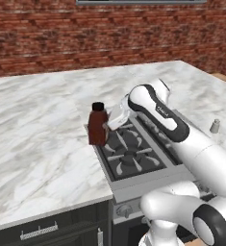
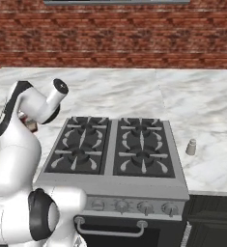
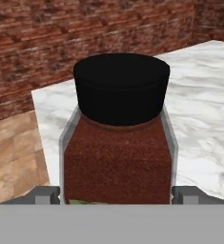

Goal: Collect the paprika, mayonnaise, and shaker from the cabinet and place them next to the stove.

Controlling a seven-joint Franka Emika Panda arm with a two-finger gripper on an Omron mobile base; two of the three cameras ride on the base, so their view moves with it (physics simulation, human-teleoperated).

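Hand view: gripper point(image 3: 116, 194) is closed on the paprika point(image 3: 117, 143), its label cut off below.

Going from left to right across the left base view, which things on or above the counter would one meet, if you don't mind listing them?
paprika → stove → shaker

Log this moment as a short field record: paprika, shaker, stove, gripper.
paprika: bottle upright in the gripper above the counter at the stove's left edge, black cap on
shaker: upright on the counter right of the stove
stove: nothing on its grates
gripper: closed on the paprika bottle
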